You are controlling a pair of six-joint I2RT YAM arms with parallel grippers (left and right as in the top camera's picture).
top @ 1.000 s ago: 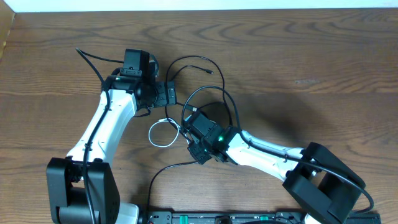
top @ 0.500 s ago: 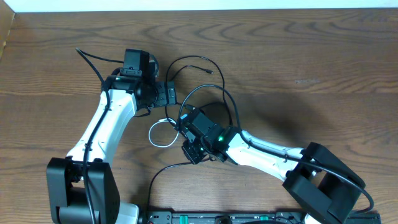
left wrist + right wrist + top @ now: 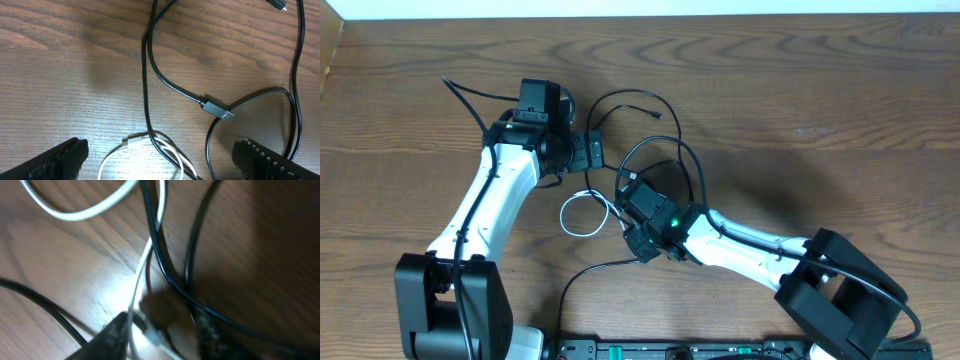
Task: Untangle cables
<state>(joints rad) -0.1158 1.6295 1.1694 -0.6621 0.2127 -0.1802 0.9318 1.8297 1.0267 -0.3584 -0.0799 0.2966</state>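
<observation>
Overhead view showed the cables bunched at mid-worktop [image 3: 820,80]. The white cable [image 3: 578,215] formed a small loop on the left arm's side of the right pincer [image 3: 626,203]. The black cables [image 3: 660,150] arched from that pincer toward the far edge.

1. Right pincer. In the right wrist view its fingers [image 3: 114,335] stood partly apart. The white cable [image 3: 75,214] ran down into the gap between them, its long axis roughly square to the closing direction. It did not appear clamped, though blur made contact uncertain. One black cable [image 3: 155,245] crossed over the white one farther up from the gap.

2. Left pincer [image 3: 592,150]. It was fully open and held nothing. In the left wrist view the white cable [image 3: 165,147] lay near the space between the fingers, and a black cable [image 3: 147,75] ran lengthwise away from it. A USB plug [image 3: 217,110] rested to one side.

Judgement: the right arm was nearer the crossing, so closing there risked trapping a black strand with the white one.
</observation>
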